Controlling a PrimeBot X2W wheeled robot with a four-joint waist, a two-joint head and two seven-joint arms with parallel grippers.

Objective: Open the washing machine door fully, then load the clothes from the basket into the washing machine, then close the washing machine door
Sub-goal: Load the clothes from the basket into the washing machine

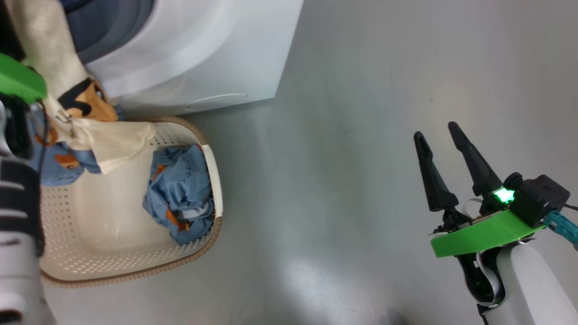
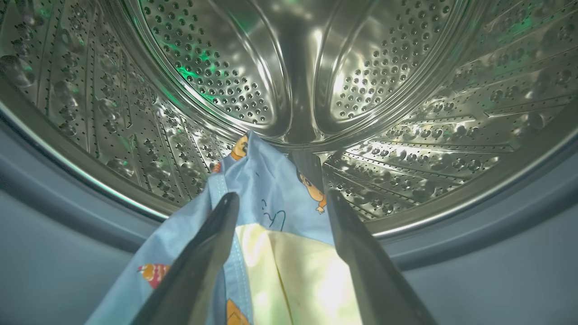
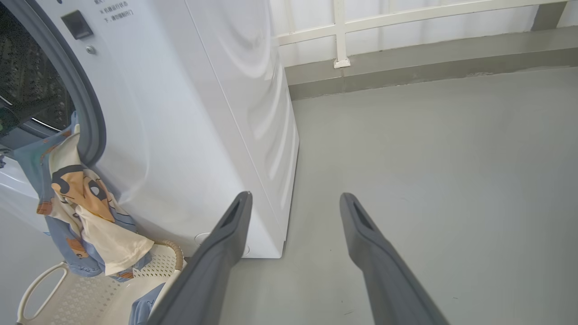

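Note:
The white washing machine stands at the upper left; its door is out of view. My left gripper reaches into the steel drum and stands open, with a light-blue and cream garment lying loose between its fingers. That garment trails out of the opening, down the machine's front, onto the basket. A second blue bundle of clothes lies against the basket's right side. My right gripper hovers open over bare floor, far to the right of the basket, with nothing between its fingers.
The grey rubber gasket rings the opening. The grey floor spreads to the right of the machine and basket. A low kerb with a white railing runs along the far side. My left forearm stands at the basket's left edge.

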